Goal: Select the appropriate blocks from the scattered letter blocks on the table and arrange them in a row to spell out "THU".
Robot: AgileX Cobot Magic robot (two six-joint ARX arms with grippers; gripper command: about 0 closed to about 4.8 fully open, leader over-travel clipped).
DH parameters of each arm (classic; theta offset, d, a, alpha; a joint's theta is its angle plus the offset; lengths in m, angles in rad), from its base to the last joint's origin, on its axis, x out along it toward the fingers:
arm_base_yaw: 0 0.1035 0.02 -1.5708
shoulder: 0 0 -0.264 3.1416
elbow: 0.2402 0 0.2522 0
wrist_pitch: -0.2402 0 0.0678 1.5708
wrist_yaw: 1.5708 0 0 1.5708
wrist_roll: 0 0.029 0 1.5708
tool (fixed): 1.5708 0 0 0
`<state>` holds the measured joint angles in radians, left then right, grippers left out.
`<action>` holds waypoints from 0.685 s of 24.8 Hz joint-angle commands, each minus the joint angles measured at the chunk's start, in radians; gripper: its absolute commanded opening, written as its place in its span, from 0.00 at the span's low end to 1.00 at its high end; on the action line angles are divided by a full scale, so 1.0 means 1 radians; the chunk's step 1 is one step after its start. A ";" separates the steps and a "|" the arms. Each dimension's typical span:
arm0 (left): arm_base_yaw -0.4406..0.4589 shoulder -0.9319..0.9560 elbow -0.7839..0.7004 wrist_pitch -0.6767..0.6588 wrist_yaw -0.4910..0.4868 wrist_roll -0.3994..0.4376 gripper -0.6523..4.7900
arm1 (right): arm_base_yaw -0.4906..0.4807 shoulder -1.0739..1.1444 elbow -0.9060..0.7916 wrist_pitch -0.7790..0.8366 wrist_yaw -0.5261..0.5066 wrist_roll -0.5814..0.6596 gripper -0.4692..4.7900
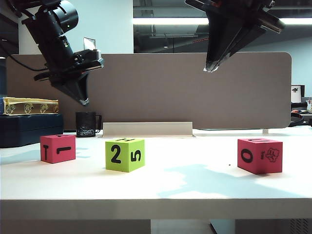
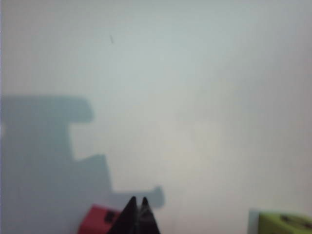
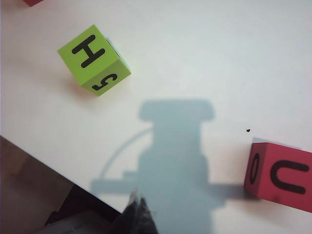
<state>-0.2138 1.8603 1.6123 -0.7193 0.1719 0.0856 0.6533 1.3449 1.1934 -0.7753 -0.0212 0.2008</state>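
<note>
Three letter blocks stand apart on the white table (image 1: 195,183). A pinkish-red block (image 1: 58,148) at the left shows a T and a 1. The lime green block (image 1: 125,154) in the middle shows 2 and 5 on its sides, with an H on top (image 3: 94,59). A pinkish-red block (image 1: 260,155) at the right carries a U on top (image 3: 281,176). My left gripper (image 1: 85,101) hangs shut and empty above and behind the left red block (image 2: 99,220); its tips (image 2: 138,200) touch. High over the table's right half, my right gripper (image 1: 209,69) is shut and empty (image 3: 137,196).
A black mug (image 1: 86,124) stands at the back left before the brown-grey divider panel (image 1: 195,87). A dark blue box (image 1: 29,127) with a yellow tray on it sits at the far left. A pale metal foot lies at the panel's base.
</note>
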 commanded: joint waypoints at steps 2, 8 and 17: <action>-0.002 -0.001 0.010 -0.131 -0.005 0.021 0.11 | 0.002 -0.003 0.005 0.001 0.001 0.004 0.08; -0.002 0.006 0.010 -0.179 -0.017 0.023 0.11 | 0.002 -0.003 0.005 -0.007 0.000 0.005 0.08; -0.002 0.054 0.009 -0.193 -0.061 0.037 0.11 | 0.002 -0.003 0.005 -0.010 0.000 0.006 0.08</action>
<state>-0.2142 1.9152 1.6176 -0.9039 0.1154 0.1165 0.6533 1.3453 1.1934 -0.7879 -0.0212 0.2008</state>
